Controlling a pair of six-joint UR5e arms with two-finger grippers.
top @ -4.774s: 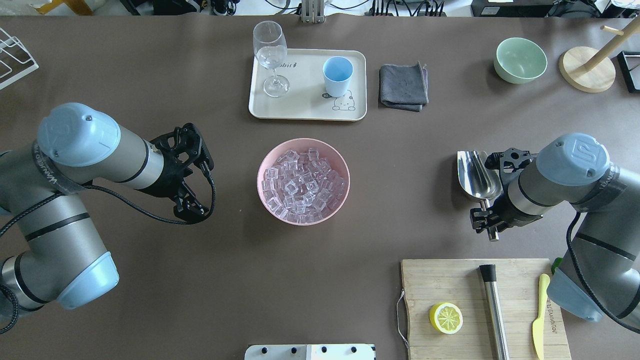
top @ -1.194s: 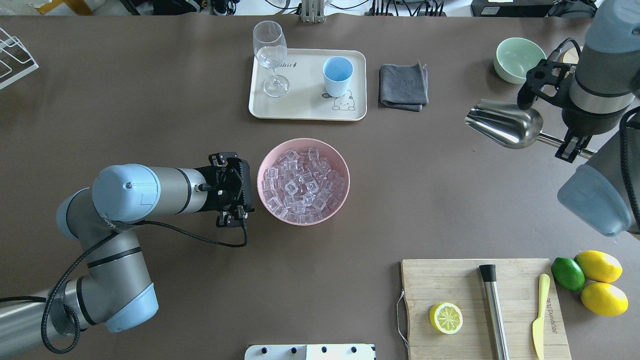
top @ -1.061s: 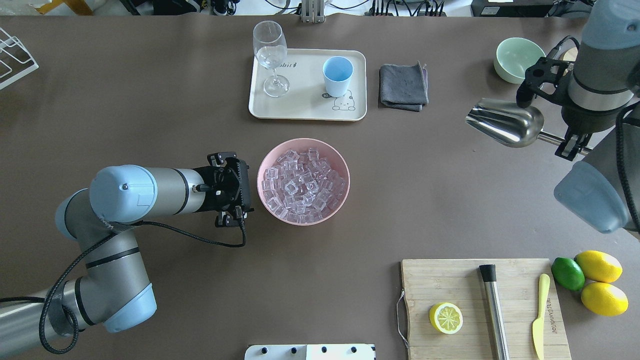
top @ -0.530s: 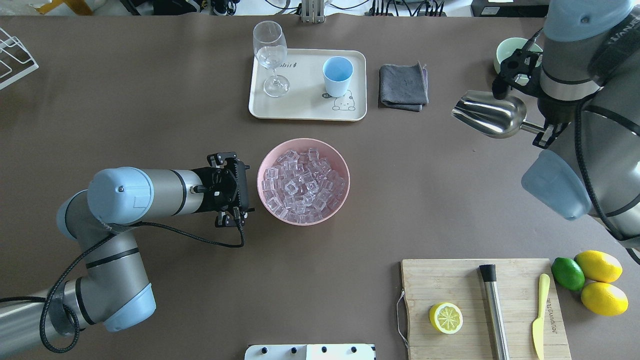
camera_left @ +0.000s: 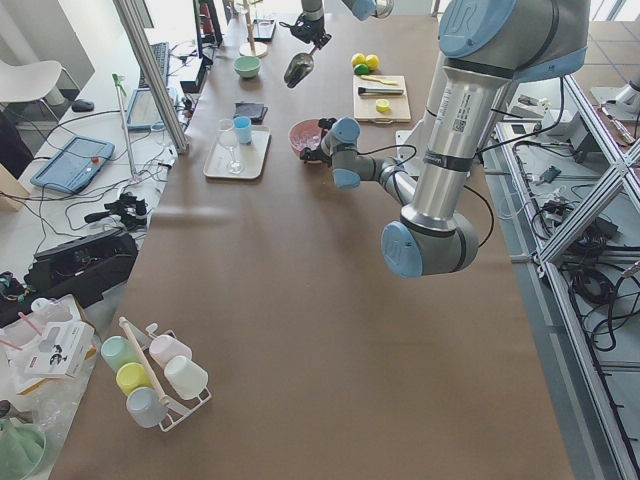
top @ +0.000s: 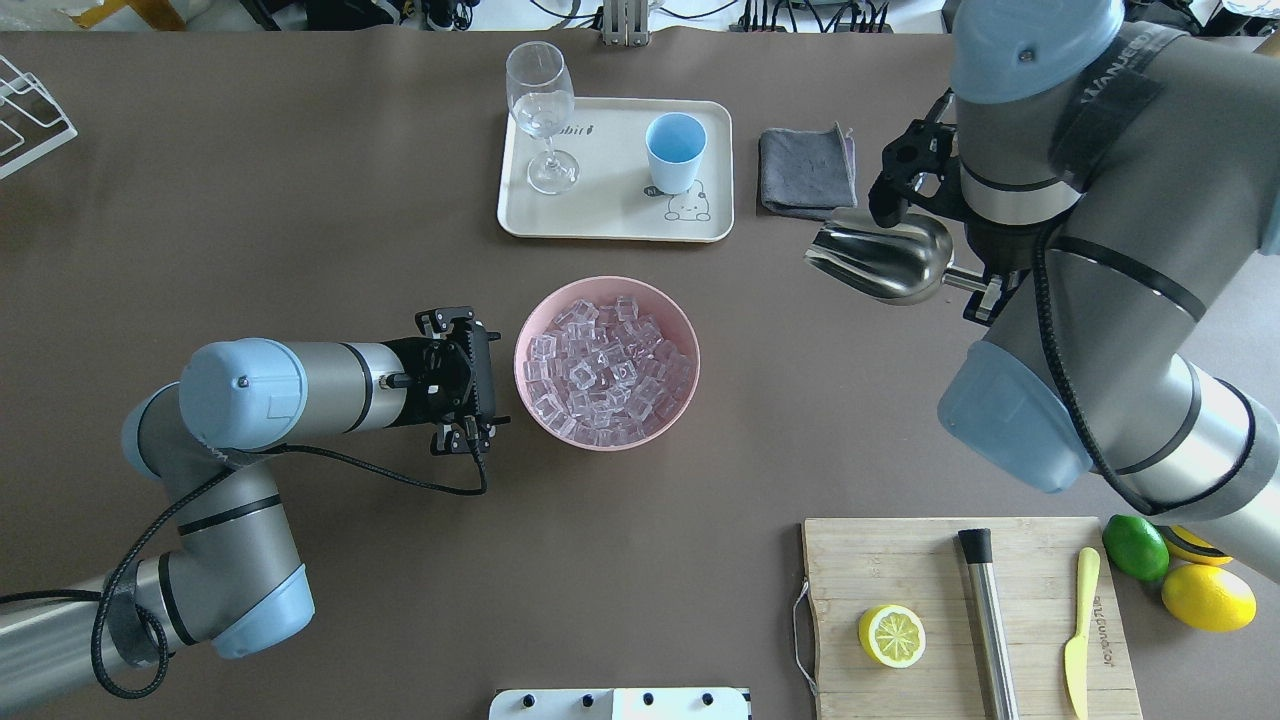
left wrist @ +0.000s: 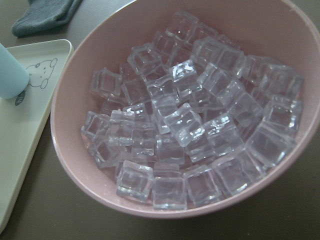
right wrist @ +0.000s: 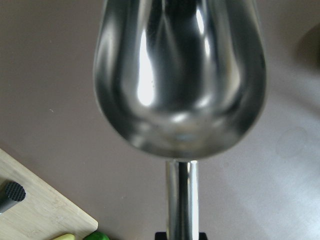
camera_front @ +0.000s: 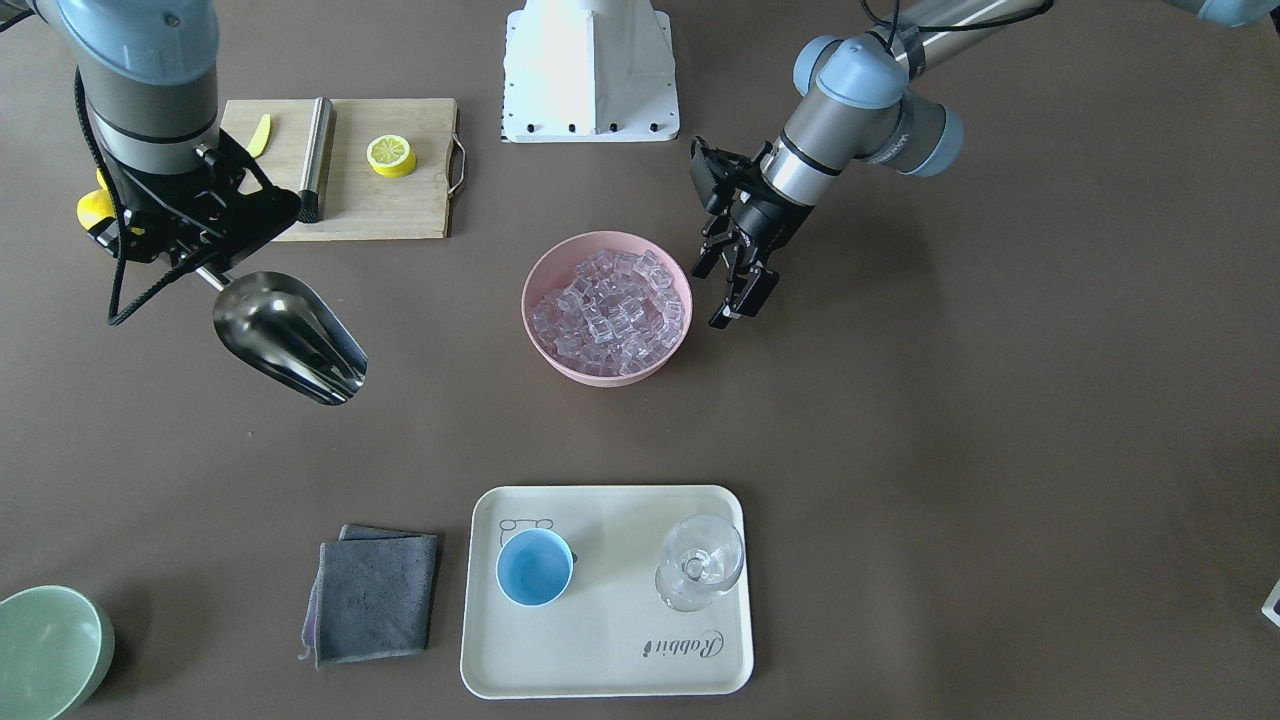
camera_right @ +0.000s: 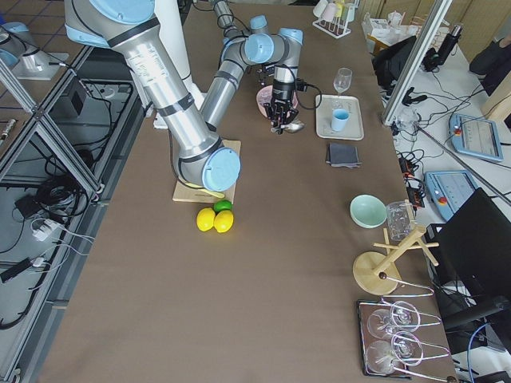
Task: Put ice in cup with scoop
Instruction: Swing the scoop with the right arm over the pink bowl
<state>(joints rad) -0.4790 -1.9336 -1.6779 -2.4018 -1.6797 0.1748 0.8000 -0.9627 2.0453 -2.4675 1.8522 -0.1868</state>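
right gripper clamps scoop (empty) | left gripper spread beside pink bowl | glass beside cup

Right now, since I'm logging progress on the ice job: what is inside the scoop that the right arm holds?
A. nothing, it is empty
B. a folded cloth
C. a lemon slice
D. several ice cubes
A: the scoop, held by its handle in the right gripper, shows only bare shiny steel inside, while the ice sits in the pink bowl.
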